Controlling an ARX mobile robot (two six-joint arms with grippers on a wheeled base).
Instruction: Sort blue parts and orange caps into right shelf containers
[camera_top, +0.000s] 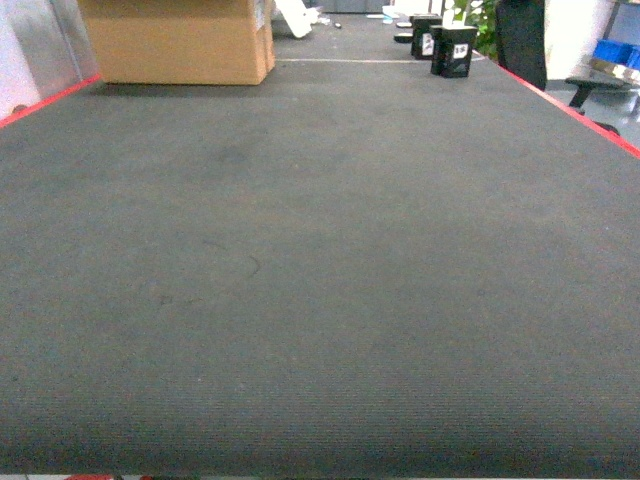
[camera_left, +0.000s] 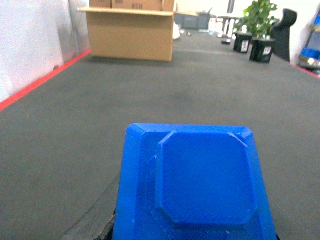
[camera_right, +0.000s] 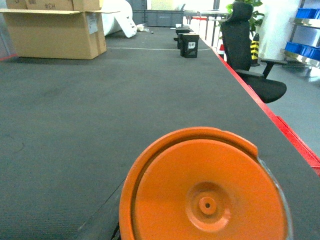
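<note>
A blue part (camera_left: 200, 180) with a raised eight-sided face fills the bottom of the left wrist view. It hangs above the dark table top in my left gripper, whose fingers are hidden behind it. An orange cap (camera_right: 205, 195), flat face towards the camera, fills the bottom of the right wrist view, carried by my right gripper with its fingers hidden too. Far off on the right stand blue containers (camera_right: 306, 11) on the steel shelf (camera_right: 301, 56). Neither gripper appears in the head view.
Dark grey matting (camera_top: 320, 280) stretches ahead between red table edges (camera_top: 572, 106). A large cardboard box (camera_top: 180, 40) stands at the far left and black boxes at the far middle. A black office chair (camera_right: 250, 50) is on the right.
</note>
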